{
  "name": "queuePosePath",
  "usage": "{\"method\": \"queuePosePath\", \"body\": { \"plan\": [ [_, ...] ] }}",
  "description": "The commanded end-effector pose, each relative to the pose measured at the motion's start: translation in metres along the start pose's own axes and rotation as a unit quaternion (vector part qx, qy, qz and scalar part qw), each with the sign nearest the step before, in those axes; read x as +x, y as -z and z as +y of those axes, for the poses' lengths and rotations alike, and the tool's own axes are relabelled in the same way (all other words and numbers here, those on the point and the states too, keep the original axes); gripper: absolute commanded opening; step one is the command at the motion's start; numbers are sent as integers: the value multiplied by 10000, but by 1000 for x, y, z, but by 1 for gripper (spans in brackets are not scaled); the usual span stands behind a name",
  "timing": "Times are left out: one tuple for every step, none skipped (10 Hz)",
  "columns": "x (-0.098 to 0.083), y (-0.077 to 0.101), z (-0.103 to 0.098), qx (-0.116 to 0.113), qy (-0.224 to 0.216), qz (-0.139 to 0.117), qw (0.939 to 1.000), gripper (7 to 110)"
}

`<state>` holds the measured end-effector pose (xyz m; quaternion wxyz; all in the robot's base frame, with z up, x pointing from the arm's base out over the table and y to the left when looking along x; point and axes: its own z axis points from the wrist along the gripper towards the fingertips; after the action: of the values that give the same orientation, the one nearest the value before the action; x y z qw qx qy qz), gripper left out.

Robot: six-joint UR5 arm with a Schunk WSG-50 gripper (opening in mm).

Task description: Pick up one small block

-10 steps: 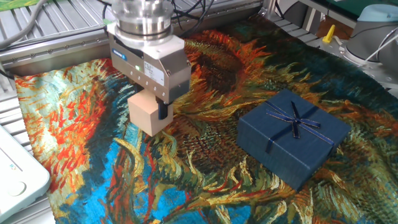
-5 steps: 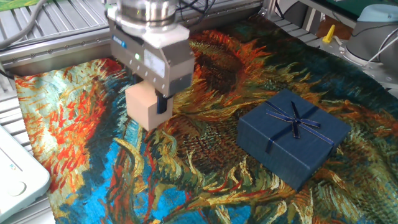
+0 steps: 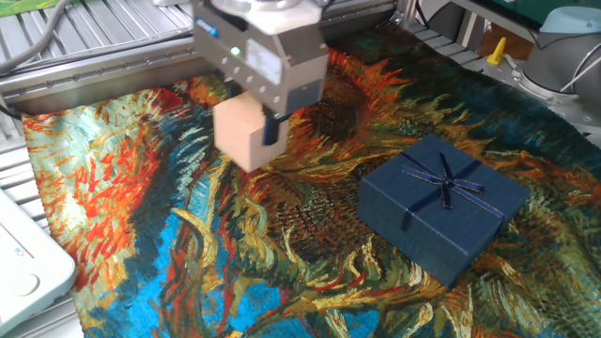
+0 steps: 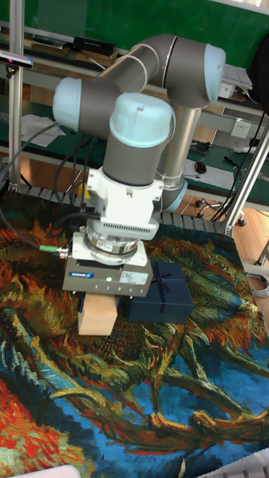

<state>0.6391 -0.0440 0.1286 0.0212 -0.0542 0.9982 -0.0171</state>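
Note:
The small block (image 3: 243, 131) is a plain pale peach cube, held off the patterned cloth between the jaws of my gripper (image 3: 252, 130). The gripper is shut on it, with one dark finger (image 3: 272, 129) showing against the cube's right face. In the tall fixed view the small block (image 4: 98, 313) hangs just under the gripper body (image 4: 107, 278), above the cloth and left of the blue box.
A flat dark-blue gift box (image 3: 441, 205) with a ribbon bow lies on the cloth to the right; the gift box (image 4: 162, 296) sits behind the gripper in the tall view. A colourful painted cloth (image 3: 235, 282) covers the table. A white object (image 3: 23, 263) sits at the left edge.
The gripper has risen and shifted right and toward the back, carrying the block with it. The gift box has not moved.

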Motion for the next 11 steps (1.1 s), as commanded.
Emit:
{"method": "queuePosePath", "body": {
  "plan": [
    [19, 10, 14, 30, -172, 53, 9998, 7],
    [22, 11, 16, 38, -180, 53, 9998, 7],
    [24, 12, 12, 121, -161, 69, 9998, 7],
    [24, 13, 10, 161, -159, 57, 9997, 7],
    [26, 14, 16, 52, -279, 76, 9996, 7],
    [30, 15, 26, -160, -424, 152, 9989, 7],
    [35, 15, 27, -195, -470, 243, 9984, 7],
    [36, 14, 32, -317, -548, 268, 9976, 7],
    [38, 14, 34, -424, -609, 294, 9968, 7],
    [39, 13, 29, -402, -586, 302, 9970, 7],
    [40, 12, 24, -403, -563, 302, 9971, 7]
  ]
}}
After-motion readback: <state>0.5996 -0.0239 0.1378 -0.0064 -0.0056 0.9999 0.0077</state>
